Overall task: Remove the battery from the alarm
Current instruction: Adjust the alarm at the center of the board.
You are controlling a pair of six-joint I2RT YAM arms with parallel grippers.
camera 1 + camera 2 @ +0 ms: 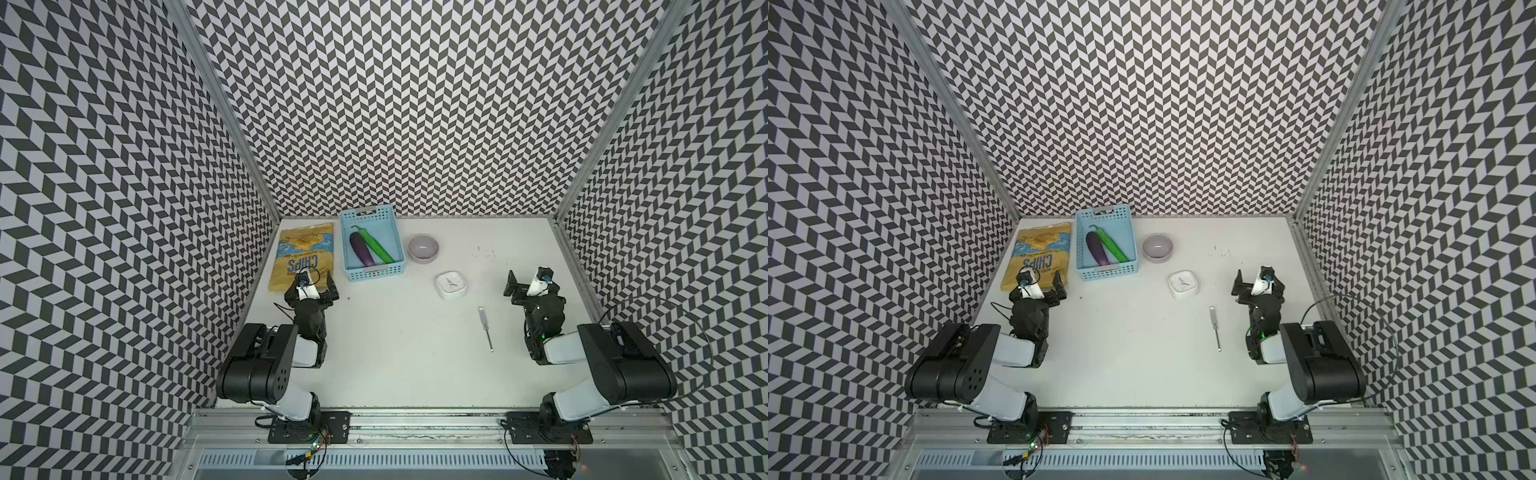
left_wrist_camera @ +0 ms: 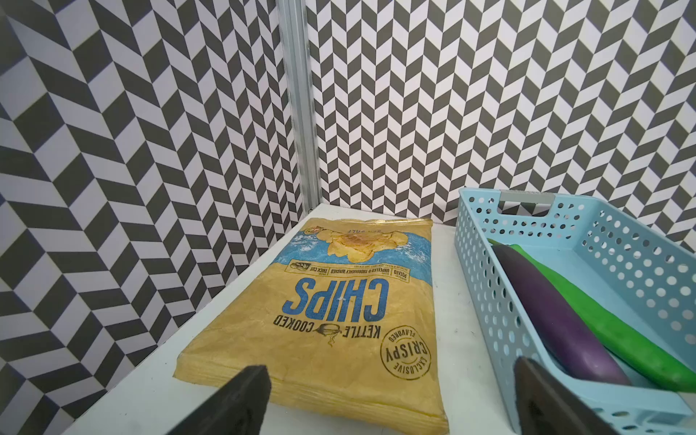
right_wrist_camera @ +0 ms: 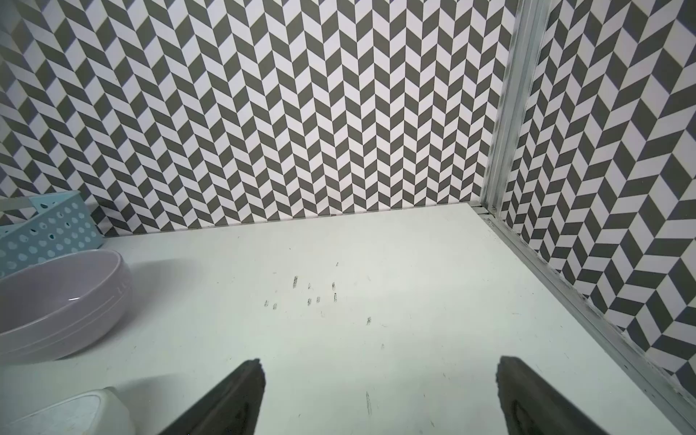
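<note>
I saw the alarm clock (image 1: 451, 285) lying face up near the bench's middle; my left pincer (image 2: 389, 371) and right pincer (image 3: 381, 363) stood wide apart, empty

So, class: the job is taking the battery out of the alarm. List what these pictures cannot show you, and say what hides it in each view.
- The battery: seen in no view; the alarm lies dial up in both top views, its back hidden against the table.
- The alarm in the right wrist view: only a corner, cut by the frame edge.
- The screwdriver tip: too small in top views.
</note>
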